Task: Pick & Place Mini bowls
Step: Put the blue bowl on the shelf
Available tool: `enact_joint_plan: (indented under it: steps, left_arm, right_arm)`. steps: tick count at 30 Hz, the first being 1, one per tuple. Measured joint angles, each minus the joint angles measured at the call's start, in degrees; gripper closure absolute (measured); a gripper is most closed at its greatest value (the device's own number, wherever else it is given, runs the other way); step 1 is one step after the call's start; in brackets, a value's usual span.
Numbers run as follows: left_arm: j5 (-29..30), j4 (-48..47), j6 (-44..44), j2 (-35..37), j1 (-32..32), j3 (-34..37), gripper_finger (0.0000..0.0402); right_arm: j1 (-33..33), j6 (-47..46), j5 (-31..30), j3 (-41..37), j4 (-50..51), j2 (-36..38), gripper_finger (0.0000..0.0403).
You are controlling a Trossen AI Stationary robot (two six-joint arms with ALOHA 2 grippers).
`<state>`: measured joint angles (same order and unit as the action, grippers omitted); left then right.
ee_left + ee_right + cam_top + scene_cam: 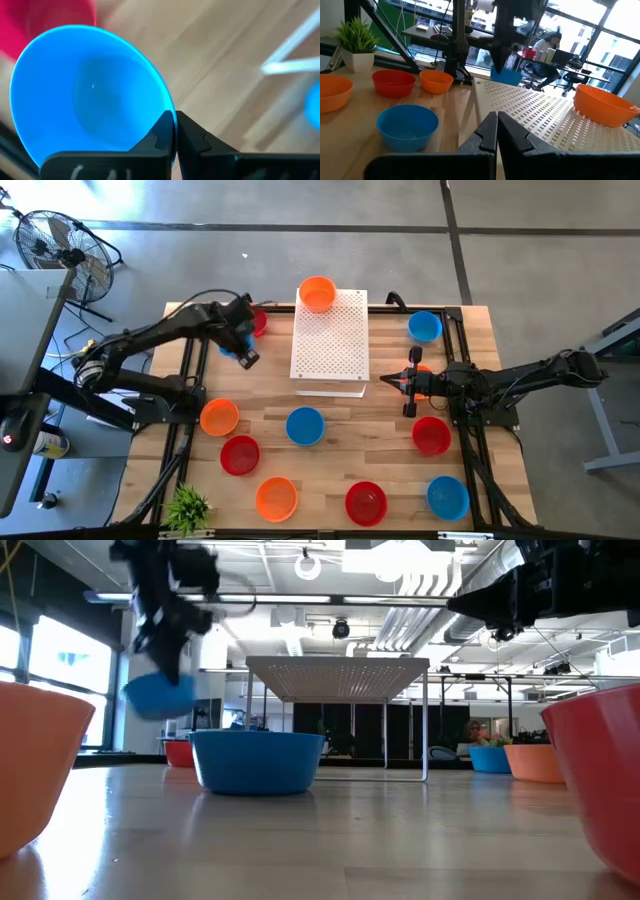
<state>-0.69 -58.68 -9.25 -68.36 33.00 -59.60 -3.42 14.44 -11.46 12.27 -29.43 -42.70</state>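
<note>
My left gripper (243, 350) is at the table's far left, left of the white perforated board (330, 345), and is shut on a blue mini bowl (85, 95) held above the table (160, 695). A red bowl (259, 322) lies just beyond it. An orange bowl (317, 293) sits on the board's far edge. My right gripper (398, 383) is shut and empty, hovering right of the board, with an orange bowl (424, 373) beside it. Several more red, orange and blue bowls stand on the table. My left gripper holds the blue bowl by its rim (169, 111), one finger inside the bowl and one outside. The fingers come from above. The bowl hangs tilted below the fingers, lifted clear of the table.
Bowls stand along the near half: orange (219, 417), red (240, 455), blue (305, 425), orange (276, 498), red (366, 502), blue (447, 497), red (431, 435). A blue bowl (425, 327) is at the far right. A small plant (187, 508) stands at the near left corner.
</note>
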Motion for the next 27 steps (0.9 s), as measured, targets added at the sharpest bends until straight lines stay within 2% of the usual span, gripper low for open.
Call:
enact_joint_plan:
  steps: [5, 11, 16, 20, 27]
  left_arm:
    - [0.1, 0.62, 0.6, -1.05, -6.7, -10.19, 0.04]
    - [2.64, 2.95, 3.89, -7.87, -15.26, -19.36, 0.04]
    - [2.38, 2.77, 10.13, -16.55, -16.24, -26.21, 0.0401]
    - [-0.01, 0.35, 14.79, -23.6, -16.16, -32.4, 0.0401]
    - [1.19, -1.73, 20.18, -30.38, -16.16, -39.32, 0.0401]
  right_arm:
    - [0.0, 0.19, -0.71, 0.0, 0.1, 0.0, 0.0403]
    - [0.01, 0.2, -2.11, 0.0, 0.94, 0.0, 0.0403]
    - [0.0, -0.1, -2.1, 0.02, 0.92, 0.0, 0.0403]
    - [0.02, -0.31, -2.1, 0.02, 0.92, 0.0, 0.0402]
    - [0.02, -0.28, -2.1, 0.02, 1.17, 0.0, 0.0403]
